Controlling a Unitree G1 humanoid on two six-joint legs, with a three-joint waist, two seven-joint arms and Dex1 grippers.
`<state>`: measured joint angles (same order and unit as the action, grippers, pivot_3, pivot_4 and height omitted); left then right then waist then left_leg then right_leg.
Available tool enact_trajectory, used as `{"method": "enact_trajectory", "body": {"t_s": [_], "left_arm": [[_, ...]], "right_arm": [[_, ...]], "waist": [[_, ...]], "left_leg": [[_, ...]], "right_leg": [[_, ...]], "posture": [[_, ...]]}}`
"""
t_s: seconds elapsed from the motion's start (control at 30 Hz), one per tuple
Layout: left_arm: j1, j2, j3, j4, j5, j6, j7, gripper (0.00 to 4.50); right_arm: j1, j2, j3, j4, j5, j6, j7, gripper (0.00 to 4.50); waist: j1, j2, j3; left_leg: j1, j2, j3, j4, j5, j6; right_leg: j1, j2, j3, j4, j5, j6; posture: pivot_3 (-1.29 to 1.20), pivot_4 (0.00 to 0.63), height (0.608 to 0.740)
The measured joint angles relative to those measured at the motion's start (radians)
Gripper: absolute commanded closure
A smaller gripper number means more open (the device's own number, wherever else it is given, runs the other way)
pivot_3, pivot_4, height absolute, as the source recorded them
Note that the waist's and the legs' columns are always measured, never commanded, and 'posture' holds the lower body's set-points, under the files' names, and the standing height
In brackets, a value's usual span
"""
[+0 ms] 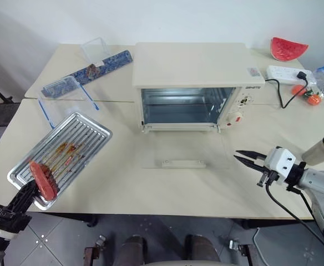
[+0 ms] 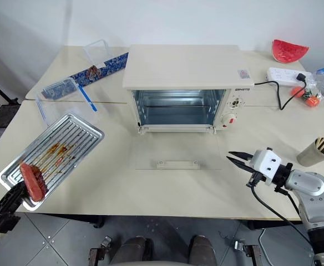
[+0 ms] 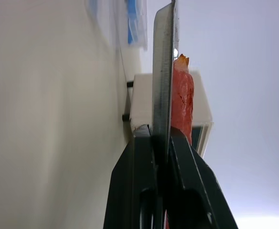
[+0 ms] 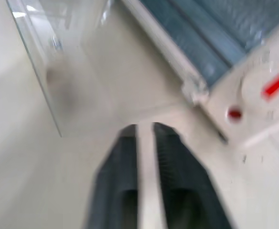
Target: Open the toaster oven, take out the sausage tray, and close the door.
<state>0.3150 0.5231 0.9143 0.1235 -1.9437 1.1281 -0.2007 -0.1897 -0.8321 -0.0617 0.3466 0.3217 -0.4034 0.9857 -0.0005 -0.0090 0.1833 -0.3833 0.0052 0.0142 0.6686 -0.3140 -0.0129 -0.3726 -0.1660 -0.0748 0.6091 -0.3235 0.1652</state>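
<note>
A clear blue-edged container (image 1: 67, 88) and a watermelon slice (image 1: 288, 49) flank the toaster oven (image 1: 192, 83), whose glass door (image 1: 184, 152) lies flat open on the worktop (image 1: 128, 183). The left gripper (image 1: 26, 194) fingers clamp the sauce-stained silver sausage tray (image 1: 62, 155) at the worktop's left edge; the right gripper (image 1: 245, 158) fingers are closing, empty.

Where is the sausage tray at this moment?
In the head views, the sausage tray is on the robot's left, outside the toaster oven, gripped at its near corner by the left end effector.
</note>
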Motion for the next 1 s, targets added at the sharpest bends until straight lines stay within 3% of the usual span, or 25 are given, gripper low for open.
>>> {"method": "enact_trajectory", "body": {"t_s": [0.2, 0.47, 0.73, 1.0], "left_arm": [[-0.073, -0.014, -0.022, -0.005, 0.0, -0.04, 0.056, 4.5], [-0.144, -0.012, -0.056, 0.002, 0.0, -0.046, 0.107, 4.5], [-0.136, 0.012, -0.058, 0.016, 0.0, -0.023, 0.122, 4.5], [-0.135, 0.1, -0.084, 0.089, 0.0, 0.029, 0.121, 4.5]], "right_arm": [[-0.081, 0.052, 0.035, 0.137, -0.034, -0.008, 0.108, 4.48], [-0.168, 0.156, 0.053, 0.05, 0.062, 0.137, 0.218, 4.48], [-0.149, 0.161, -0.029, -0.123, 0.122, 0.231, 0.186, 4.48], [-0.195, 0.192, -0.122, -0.223, 0.171, 0.317, 0.046, 4.48]], "waist": [[-0.006, 0.0, 0.0], [-0.007, 0.0, 0.0], [0.0, 0.0, 0.0], [-0.005, 0.0, 0.0]], "left_leg": [[0.001, 0.0, 0.004, 0.0, 0.0, 0.0], [0.001, 0.001, 0.005, 0.0, 0.0, 0.0], [0.0, 0.0, 0.006, -0.001, 0.0, -0.001], [0.0, 0.001, 0.007, -0.002, 0.0, -0.001]], "right_leg": [[0.0, 0.0, 0.0, 0.003, 0.0, 0.0], [0.0, 0.0, 0.0, 0.003, 0.0, 0.0], [0.0, 0.0, 0.0, 0.003, 0.0, 0.0], [-0.003, 0.0, 0.001, 0.004, 0.0, 0.0]], "posture": [[0.0, 0.15, 0.74], [0.0, 0.15, 0.74], [0.0, 0.15, 0.74], [0.0, 0.15, 0.74]]}}
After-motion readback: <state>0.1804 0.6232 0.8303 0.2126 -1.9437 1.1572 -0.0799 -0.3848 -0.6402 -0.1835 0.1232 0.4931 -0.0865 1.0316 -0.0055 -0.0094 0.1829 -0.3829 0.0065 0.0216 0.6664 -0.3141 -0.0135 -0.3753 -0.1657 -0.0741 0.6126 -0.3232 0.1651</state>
